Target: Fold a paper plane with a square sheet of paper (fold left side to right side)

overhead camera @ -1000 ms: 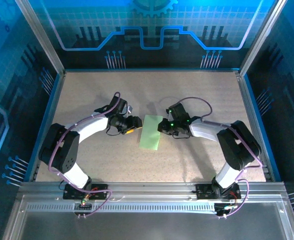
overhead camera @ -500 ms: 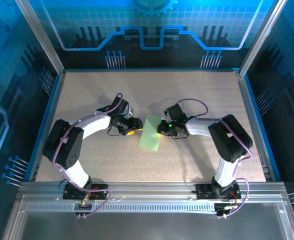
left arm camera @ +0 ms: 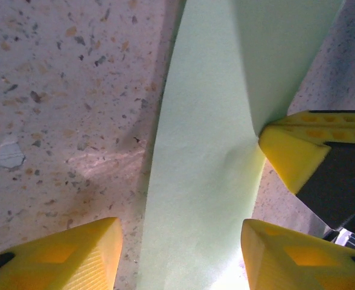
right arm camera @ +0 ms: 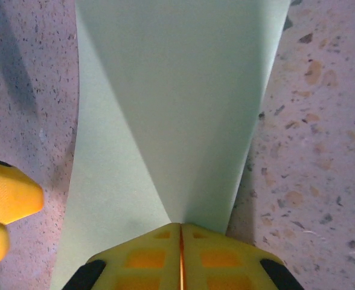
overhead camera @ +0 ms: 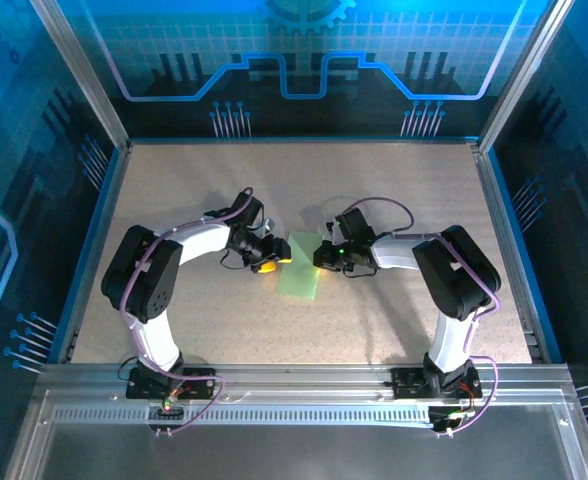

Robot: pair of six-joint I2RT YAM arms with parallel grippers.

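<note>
The right tool (right arm camera: 180, 241), at 3 o'clock of the square sheet of paper (overhead camera: 302, 268), has its pads pressed together on the sheet's edge. The sheet lies doubled over near the middle of the counter (overhead camera: 394, 190). The left tool (left arm camera: 180, 244), at its 9 o'clock, stands with fingers apart, astride the opposite edge.

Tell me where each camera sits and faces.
Top external: fixed above and behind, looking down at the table; left arm and right arm show whole.
Left wrist: looks past its open left jaws onto the square sheet of paper.
Right wrist: looks past its shut right jaws onto the same sheet.
Shared: each wrist view also shows the other arm's jaws.
</note>
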